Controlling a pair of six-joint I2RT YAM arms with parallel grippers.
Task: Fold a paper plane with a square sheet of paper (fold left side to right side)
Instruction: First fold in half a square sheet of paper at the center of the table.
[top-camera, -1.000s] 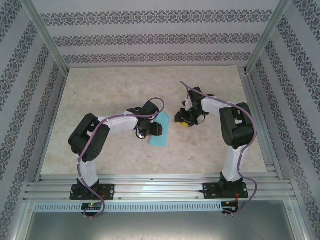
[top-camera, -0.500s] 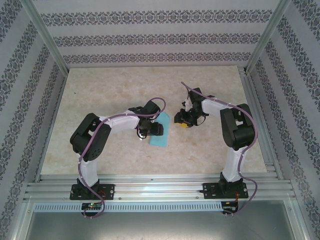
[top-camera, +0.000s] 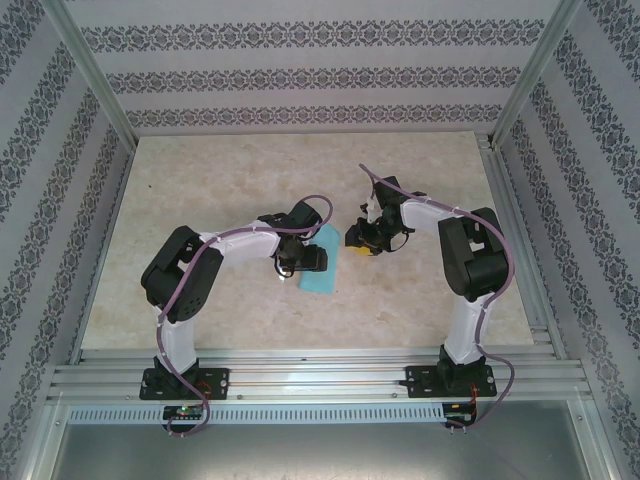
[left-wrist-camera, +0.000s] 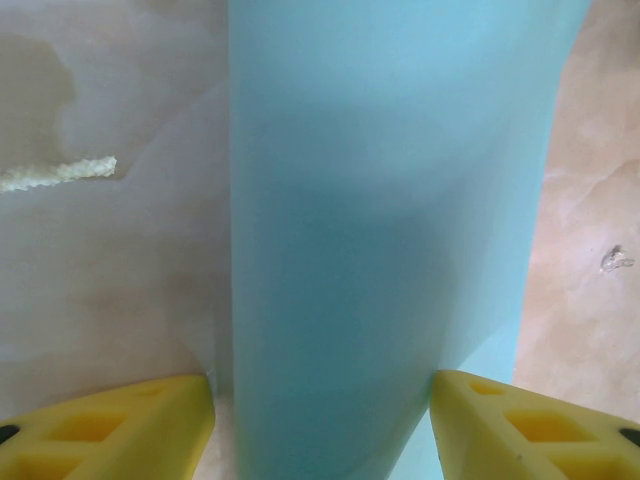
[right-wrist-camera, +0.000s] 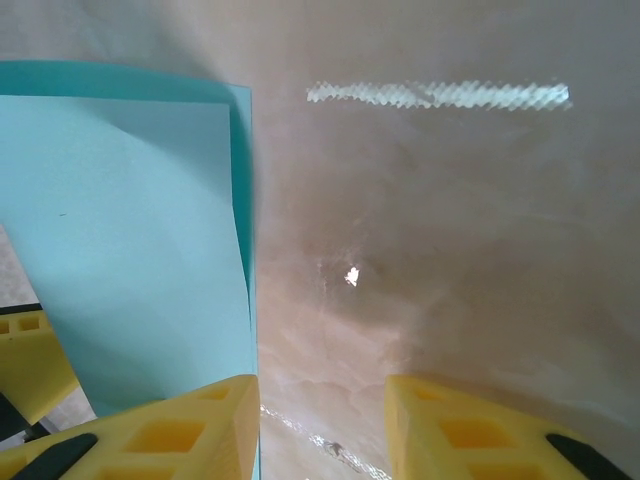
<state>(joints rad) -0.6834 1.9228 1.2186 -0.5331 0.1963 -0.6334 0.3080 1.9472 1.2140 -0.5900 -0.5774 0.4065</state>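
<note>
1. The square sheet of paper (top-camera: 323, 272) lies on the marbled table (top-camera: 200, 190), about midway between the two arms and a little nearer the left one. From above it reads as a narrow cyan strip, longer than it is wide.
2. The left gripper (top-camera: 302, 261) sits right on the sheet's left edge and covers part of it.
3. Through the left wrist camera, the paper (left-wrist-camera: 380, 250) rises as a smooth, curved cyan band running up the middle of the view, with no sharp crease to be seen there.
4. The left gripper (left-wrist-camera: 322, 430) has its two yellow fingers (left-wrist-camera: 120, 430) spread wide, one on either side of that band. The jaws are released, not pinching. The left finger stands just clear of the paper's edge. The paper runs on behind the right one, so I cannot tell whether they touch.
5. The right gripper (top-camera: 363, 240) hangs just beside the sheet's right edge, near its far end.
6. In the right wrist view the sheet (right-wrist-camera: 120, 240) shows two layers, the upper one slightly short of the lower along the right edge.
7. The right gripper (right-wrist-camera: 322, 430) is spread as well, with bare table showing between its fingers and nothing held. Its left finger sits right at the paper's edge.
8. A yellow finger of the left gripper (right-wrist-camera: 30, 365) peeks in at the far left of that view, just beside the sheet.
9. A bright glare streak (right-wrist-camera: 440, 95) lies across the table beyond the right gripper, and a tiny white speck (right-wrist-camera: 352, 276) sits on the table nearer in.
</note>
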